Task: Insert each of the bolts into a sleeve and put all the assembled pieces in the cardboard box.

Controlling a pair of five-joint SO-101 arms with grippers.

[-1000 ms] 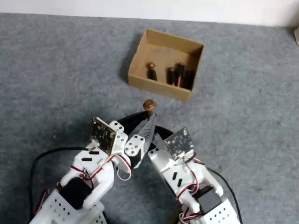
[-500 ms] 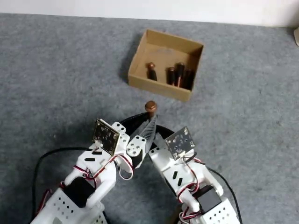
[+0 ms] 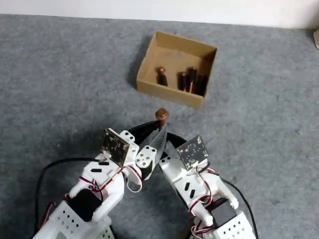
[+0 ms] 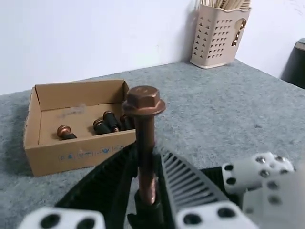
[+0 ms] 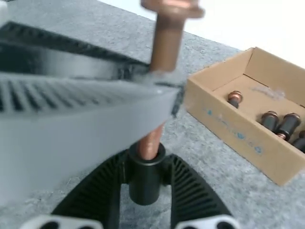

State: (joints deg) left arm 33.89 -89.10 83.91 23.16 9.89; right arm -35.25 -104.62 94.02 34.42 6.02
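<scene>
Right gripper [image 5: 145, 164]: fingers clamped on black sleeve [image 5: 145, 180], held upright with bore up, so it acts as steady socket.
Left gripper [image 4: 145, 160]: fingers clamped on copper bolt [image 4: 144, 121] mid-shank, head up, tip in sleeve mouth. Lower shank left free, probably so it can slide in.
Cardboard box [image 3: 169, 93] just beyond, likely for short carry.
Finished pieces [image 3: 190, 78] lie inside box.

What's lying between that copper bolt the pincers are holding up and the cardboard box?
Nothing but bare grey carpet. The high view shows that stretch between the bolt and the cardboard box.
</scene>
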